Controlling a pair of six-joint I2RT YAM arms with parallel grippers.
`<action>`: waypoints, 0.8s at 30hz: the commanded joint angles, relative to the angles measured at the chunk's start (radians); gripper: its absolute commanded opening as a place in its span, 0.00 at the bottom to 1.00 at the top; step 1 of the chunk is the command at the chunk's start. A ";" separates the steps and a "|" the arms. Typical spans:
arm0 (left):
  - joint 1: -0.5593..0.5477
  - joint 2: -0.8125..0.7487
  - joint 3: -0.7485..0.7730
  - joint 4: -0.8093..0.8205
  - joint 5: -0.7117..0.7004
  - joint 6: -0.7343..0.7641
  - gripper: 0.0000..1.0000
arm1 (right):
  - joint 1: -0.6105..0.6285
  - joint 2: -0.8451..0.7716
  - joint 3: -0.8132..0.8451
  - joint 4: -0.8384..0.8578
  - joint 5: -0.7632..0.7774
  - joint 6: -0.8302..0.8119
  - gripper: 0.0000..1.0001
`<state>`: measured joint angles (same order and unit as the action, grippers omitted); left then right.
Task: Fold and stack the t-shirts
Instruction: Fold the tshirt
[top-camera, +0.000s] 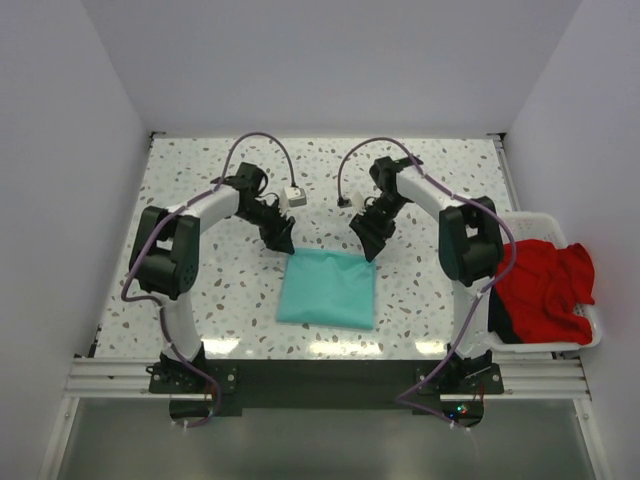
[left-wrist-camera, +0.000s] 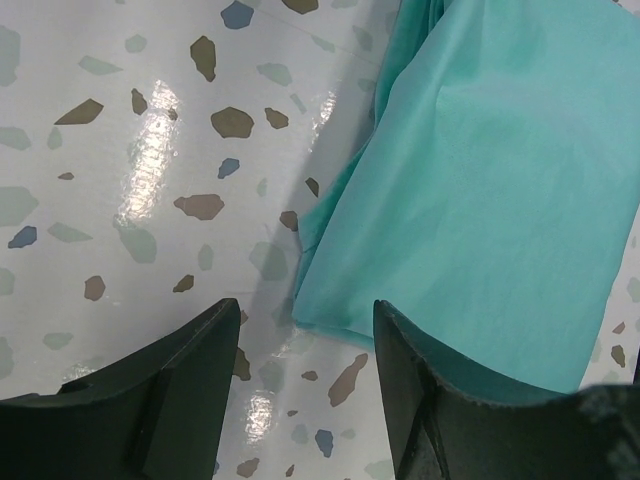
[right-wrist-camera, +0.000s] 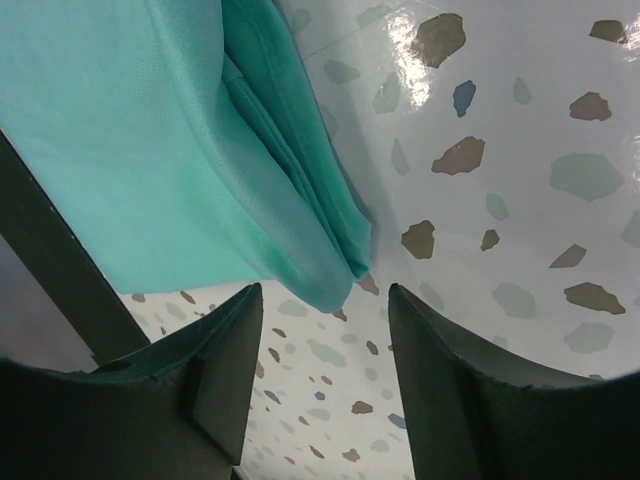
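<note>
A teal t-shirt (top-camera: 328, 287) lies folded into a rectangle on the speckled table. My left gripper (top-camera: 282, 240) hovers at its far left corner, jaws open with that corner between them; the teal t-shirt (left-wrist-camera: 480, 190) fills the upper right of the left wrist view. My right gripper (top-camera: 368, 240) hovers at the far right corner, also open and holding nothing. In the right wrist view the teal t-shirt (right-wrist-camera: 200, 150) shows stacked folded edges. The red t-shirt (top-camera: 540, 285) lies crumpled in the basket at the right.
A white slatted basket (top-camera: 592, 335) stands at the right table edge, beside the right arm, and something dark lies in it under the red shirt. White walls close the table on three sides.
</note>
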<state>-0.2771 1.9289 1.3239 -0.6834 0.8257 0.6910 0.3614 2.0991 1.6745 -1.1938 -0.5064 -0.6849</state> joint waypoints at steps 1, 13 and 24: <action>-0.002 0.019 0.037 -0.007 0.020 -0.010 0.60 | 0.001 0.002 -0.009 0.026 0.022 -0.031 0.54; -0.004 0.061 0.051 -0.034 0.056 0.010 0.43 | 0.002 0.030 0.017 -0.085 -0.011 -0.107 0.43; -0.001 0.048 0.047 -0.041 0.066 0.013 0.12 | 0.002 0.035 0.065 -0.122 0.005 -0.125 0.00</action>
<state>-0.2771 1.9820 1.3407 -0.7105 0.8574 0.6983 0.3614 2.1479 1.6932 -1.2869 -0.4976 -0.7883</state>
